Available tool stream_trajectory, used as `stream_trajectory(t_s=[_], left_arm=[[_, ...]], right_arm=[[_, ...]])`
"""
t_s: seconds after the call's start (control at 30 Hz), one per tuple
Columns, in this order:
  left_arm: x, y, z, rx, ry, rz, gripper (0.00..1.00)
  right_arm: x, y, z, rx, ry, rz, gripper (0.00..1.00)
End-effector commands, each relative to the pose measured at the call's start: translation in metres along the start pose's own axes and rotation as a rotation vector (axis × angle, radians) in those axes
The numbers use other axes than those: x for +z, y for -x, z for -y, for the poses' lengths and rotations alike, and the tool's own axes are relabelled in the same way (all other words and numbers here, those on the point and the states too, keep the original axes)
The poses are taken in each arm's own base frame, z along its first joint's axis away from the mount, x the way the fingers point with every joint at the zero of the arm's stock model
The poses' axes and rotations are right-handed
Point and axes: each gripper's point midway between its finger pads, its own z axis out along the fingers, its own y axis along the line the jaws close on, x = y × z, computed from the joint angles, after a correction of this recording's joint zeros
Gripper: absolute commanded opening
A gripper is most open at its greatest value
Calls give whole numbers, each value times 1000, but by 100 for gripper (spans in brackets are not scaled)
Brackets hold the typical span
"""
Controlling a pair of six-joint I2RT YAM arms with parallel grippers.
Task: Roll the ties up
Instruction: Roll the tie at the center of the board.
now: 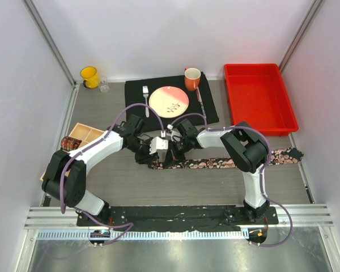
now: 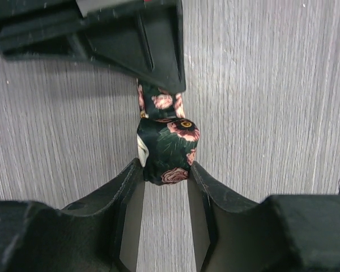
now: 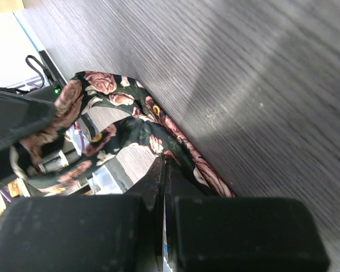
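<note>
One of the ties, black with pink flowers, lies as a long strip across the table from the centre to the right. Its left end is wound into a small coil. My left gripper is partly open around that coil, one finger on each side. My right gripper is shut, fingers pressed together, with the tips against the tie's fabric just behind the coil. A dark red-brown coiled tie sits in the wooden box at the left.
A black placemat at the back carries a pink plate, fork and orange mug. Back right stands a red bin. At the back left are a yellow mug and glass. The wooden box is at the left.
</note>
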Motion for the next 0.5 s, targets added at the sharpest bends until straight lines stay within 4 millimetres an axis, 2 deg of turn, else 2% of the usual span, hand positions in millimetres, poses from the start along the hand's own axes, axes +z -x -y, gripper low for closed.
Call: stream_trajectory(t_s=[0.0,0.2,0.27,0.33,0.47], left_arm=[[8,17,-13,11,20,5,40],[35,13,-22,27,25,-84,39],[39,10,-29,-1,39,-116,40],[40,7,-33,-10,45,-137,39],[41,3,-30,1,40,-139,40]], right_arm=[[3,14,1,-47,-23,46,1],[-6,16,-14,-55,19,57,2],[-13,17,-20,-65,35,67,7],[-20,16,-23,-72,41,70,17],[-37,7,-32,-81,59,69,30]])
